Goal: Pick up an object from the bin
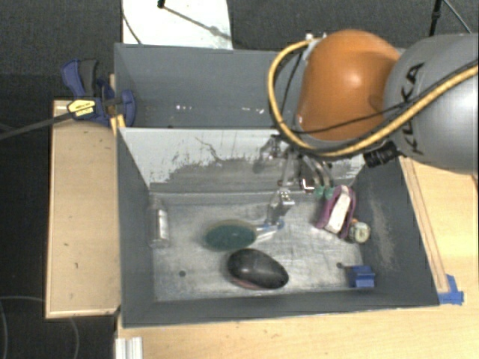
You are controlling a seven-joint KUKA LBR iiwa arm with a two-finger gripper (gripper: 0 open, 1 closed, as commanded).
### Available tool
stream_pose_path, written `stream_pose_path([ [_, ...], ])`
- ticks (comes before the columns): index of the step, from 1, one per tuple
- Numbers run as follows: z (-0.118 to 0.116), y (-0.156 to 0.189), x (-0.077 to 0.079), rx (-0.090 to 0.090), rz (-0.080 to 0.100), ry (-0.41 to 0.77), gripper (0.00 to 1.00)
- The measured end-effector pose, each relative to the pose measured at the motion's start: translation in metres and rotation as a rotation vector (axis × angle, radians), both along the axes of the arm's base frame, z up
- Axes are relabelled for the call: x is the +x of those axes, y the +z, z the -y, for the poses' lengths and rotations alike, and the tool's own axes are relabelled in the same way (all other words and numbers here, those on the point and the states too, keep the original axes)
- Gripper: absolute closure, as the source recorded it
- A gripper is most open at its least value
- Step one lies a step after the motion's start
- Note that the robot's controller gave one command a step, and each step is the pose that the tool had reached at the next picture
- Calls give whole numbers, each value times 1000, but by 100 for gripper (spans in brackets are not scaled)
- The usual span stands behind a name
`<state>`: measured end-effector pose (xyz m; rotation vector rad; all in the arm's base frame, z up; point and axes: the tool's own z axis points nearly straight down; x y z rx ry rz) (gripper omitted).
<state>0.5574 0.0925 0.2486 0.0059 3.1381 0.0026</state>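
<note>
My pincer (277,214) hangs just right of the dark green oval (230,236) lying mid-bin (187,279), almost over the pale bit (266,232) poking out of the oval's right side. Honestly can't tell if it's clenched or released. A black mouse-shaped lump (257,269) sits just below-right of the oval. My worry is that it catches only that thin pale bit, which then twists loose.

Dark carpeted floor (45,36), white sheet (191,21) lying at top, thin black cable (30,129) crossing left
</note>
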Motion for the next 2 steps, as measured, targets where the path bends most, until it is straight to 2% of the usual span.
stream_pose_path([
  [1,-33,-168,-49,-1,-7,120,0],
  [2,-32,-164,-47,0,0,114,100],
])
